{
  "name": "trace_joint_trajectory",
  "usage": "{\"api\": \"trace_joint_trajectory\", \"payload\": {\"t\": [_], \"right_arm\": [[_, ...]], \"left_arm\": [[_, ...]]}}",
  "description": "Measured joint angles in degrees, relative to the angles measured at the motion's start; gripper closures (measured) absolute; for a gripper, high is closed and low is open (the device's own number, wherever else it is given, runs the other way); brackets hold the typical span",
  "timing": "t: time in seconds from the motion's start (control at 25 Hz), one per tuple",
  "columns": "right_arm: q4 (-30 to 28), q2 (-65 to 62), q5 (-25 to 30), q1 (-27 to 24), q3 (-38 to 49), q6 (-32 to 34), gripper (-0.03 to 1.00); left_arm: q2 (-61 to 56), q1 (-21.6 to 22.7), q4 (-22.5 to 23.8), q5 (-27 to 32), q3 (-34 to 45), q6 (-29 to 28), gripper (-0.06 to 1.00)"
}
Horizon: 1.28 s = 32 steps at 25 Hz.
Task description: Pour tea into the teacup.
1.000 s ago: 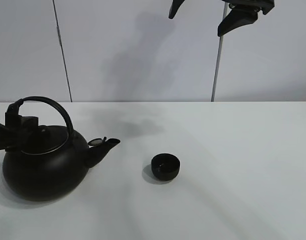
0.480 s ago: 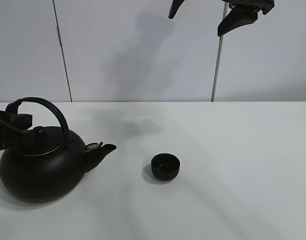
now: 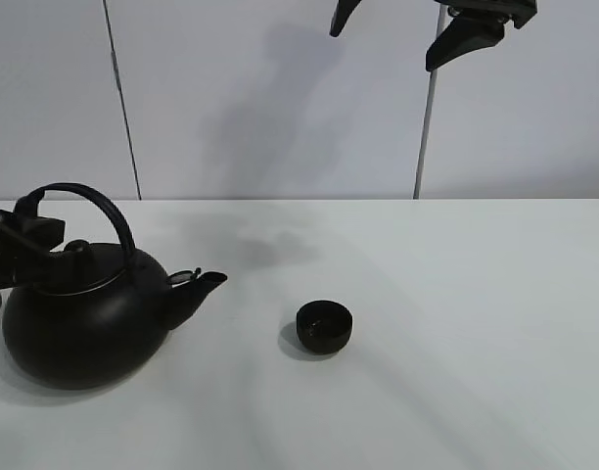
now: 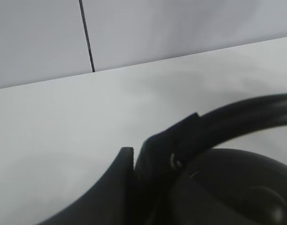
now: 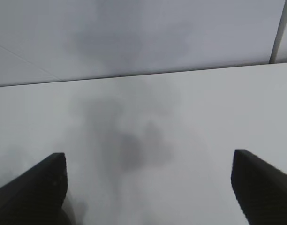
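- Now the left claw (image 3: 33,233) is pressed together on the rear end of the kettle handle (image 3: 99,201). A second ago its jaws stood spread on either side of that handle.
- The left wrist view confirms the grip: the dark fingers (image 4: 122,164) close against the curved handle bar, with the kettle lid below them.
- The kettle (image 3: 84,328) has shifted slightly toward the left edge of the tabletop (image 3: 476,343) during the closing. It stands near the front left corner. Whether its base has left the surface cannot be told.
- The spout (image 3: 197,289) points right, toward the cup, as before.
- The teacup (image 3: 324,326) has not moved. It stands upright near the middle of the tabletop, to the right of the spout and well apart from it. Its dark inside shows no tea that can be made out.
- The right claw (image 3: 402,29) is unchanged. It hangs high over the far edge with its jaws spread and nothing between them; the right wrist view shows only bare tabletop under it.
- Meaning for the task: the grasp appears complete, and pouring has not begun. The next step is judged to be lifting the kettle, carrying the spout over the teacup, and tipping.
- Caution: the grip sits off-centre on the handle, so the kettle may swing when raised.
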Motion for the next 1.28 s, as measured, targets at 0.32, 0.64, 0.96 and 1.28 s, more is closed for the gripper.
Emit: {"api": "trace_joint_trajectory", "payload": {"t": [0.32,0.64,0.96,1.28], "right_arm": [[0.0,0.0,0.0,0.0,0.0,0.0,0.31],[0.0,0.0,0.0,0.0,0.0,0.0,0.31],[0.0,0.0,0.0,0.0,0.0,0.0,0.31],[0.0,0.0,0.0,0.0,0.0,0.0,0.31]], "left_arm": [[-1.2,0.0,3.1,3.9,-3.5,-0.7,0.84],[-3.2,-0.6,5.2,8.1,-9.4,-0.7,0.84],[-3.8,-0.6,10.5,16.0,-15.0,-1.1,0.84],[-3.8,-2.6,11.8,22.3,-19.4,-0.8,0.84]]}}
